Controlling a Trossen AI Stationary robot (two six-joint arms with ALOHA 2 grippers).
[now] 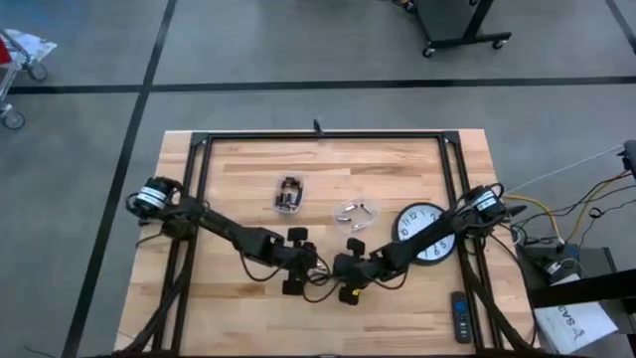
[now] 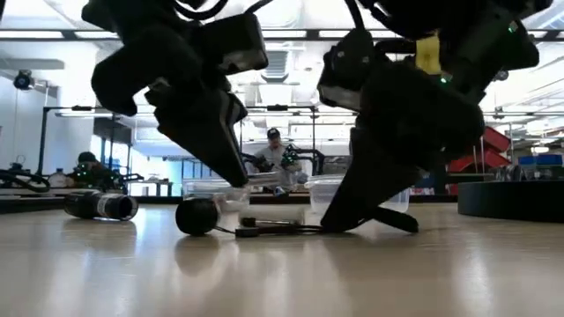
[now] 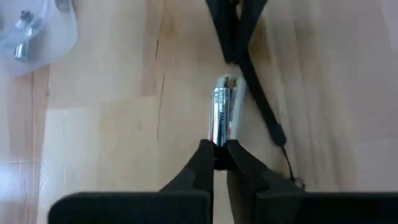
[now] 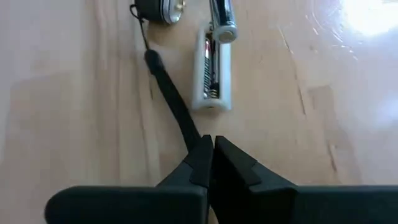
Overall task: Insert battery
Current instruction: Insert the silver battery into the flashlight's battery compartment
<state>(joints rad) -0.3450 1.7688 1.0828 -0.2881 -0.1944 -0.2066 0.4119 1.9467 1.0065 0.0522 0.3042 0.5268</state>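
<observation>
Both arms meet low over the front centre of the wooden table (image 1: 238,179), where the left gripper (image 3: 219,155) clamps a silver battery (image 3: 222,115) between its fingertips, its far end at a white battery holder (image 4: 211,71) lying flat on the wood. The right gripper (image 4: 210,152) is pinched closed on a black strap (image 4: 171,102) beside that holder, near a round black cap (image 4: 158,9). A wall clock (image 1: 425,231) and remote (image 1: 460,316) lie well apart to the right.
</observation>
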